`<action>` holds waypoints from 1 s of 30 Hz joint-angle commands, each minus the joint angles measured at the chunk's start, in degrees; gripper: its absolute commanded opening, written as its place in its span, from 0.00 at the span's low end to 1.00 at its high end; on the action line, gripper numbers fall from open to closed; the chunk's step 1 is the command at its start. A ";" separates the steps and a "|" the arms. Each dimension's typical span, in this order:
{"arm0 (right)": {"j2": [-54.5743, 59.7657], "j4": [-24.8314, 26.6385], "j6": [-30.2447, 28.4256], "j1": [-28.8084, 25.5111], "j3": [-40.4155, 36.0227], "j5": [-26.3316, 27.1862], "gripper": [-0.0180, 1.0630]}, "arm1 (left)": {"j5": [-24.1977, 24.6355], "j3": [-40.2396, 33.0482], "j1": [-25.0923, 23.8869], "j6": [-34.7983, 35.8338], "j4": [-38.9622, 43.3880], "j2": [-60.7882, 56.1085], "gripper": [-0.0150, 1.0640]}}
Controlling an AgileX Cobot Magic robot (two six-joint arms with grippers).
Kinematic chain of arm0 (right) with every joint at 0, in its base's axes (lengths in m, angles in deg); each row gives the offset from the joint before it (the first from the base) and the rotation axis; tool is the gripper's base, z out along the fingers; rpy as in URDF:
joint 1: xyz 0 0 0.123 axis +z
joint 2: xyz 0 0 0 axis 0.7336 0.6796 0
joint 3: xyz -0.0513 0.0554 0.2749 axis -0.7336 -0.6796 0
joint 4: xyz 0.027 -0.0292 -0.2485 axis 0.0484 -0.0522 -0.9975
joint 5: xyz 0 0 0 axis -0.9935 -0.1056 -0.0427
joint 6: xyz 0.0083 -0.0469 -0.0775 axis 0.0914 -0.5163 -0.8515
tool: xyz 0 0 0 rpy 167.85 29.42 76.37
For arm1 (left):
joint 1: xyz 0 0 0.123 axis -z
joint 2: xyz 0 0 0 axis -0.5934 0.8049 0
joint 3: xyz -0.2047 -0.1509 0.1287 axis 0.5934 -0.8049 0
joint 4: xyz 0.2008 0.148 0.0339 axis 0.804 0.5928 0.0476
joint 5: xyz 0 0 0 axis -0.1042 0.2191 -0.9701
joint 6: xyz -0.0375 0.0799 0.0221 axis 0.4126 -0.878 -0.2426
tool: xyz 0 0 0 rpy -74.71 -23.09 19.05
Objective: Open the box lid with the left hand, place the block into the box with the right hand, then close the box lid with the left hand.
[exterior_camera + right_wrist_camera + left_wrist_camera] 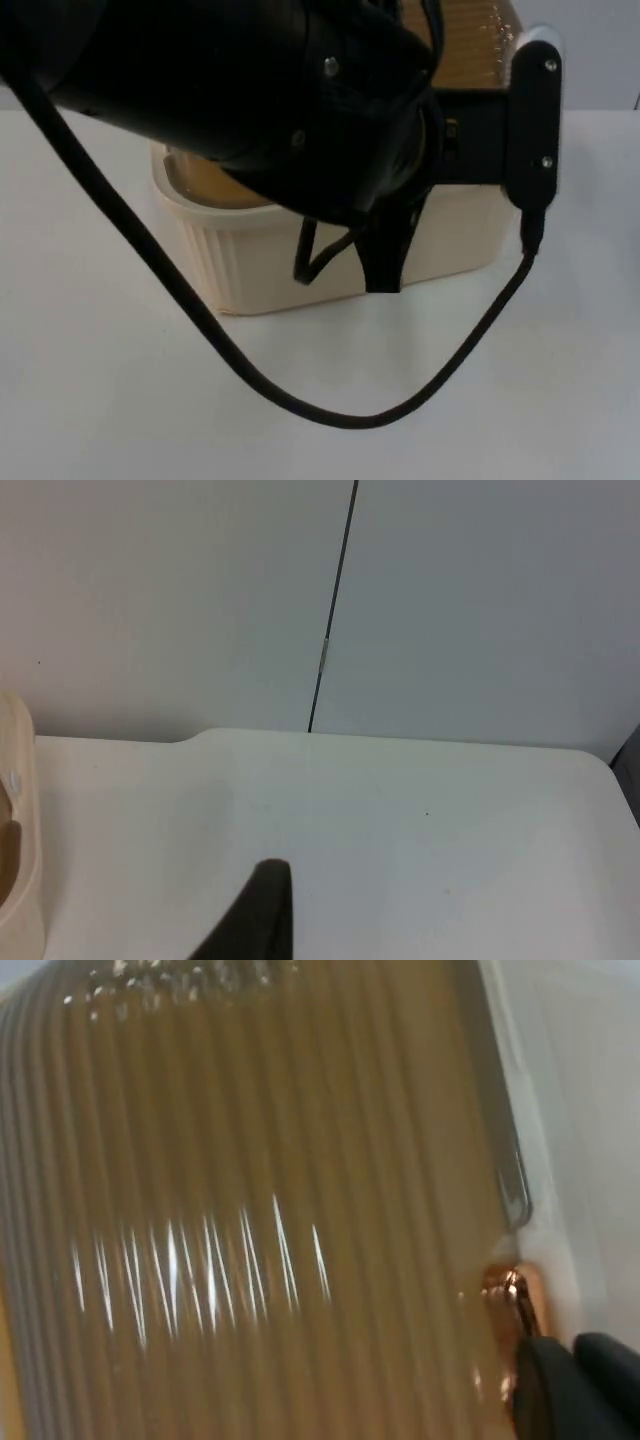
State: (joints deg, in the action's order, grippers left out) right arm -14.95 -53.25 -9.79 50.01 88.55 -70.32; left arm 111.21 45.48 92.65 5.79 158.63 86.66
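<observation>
A cream ribbed box [262, 268] stands mid-table, largely covered in the top view by my left arm [240, 90], which reaches over it. Its amber ribbed lid [482, 42] is raised at the box's far side. In the left wrist view the lid [260, 1220] is very close, and my left gripper [582, 1388] is shut on the lid's edge by a small amber tab [515, 1295]. My right gripper [262, 920] hovers over bare table to the box's right, with the box's cream rim [18, 820] beside it. No block can be made out.
The white table [120, 400] runs on in front of the box and to both sides. A grey partition wall [450, 600] with a vertical seam closes off the table's far edge.
</observation>
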 commanded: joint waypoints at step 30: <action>-0.18 -1.30 0.28 0.25 0.36 0.76 0.99 | -16.16 0.37 -8.36 4.85 6.60 2.97 0.01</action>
State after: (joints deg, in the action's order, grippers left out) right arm -14.95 -54.27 -9.57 50.01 88.55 -70.32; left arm 95.40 45.62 84.57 9.99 164.89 89.71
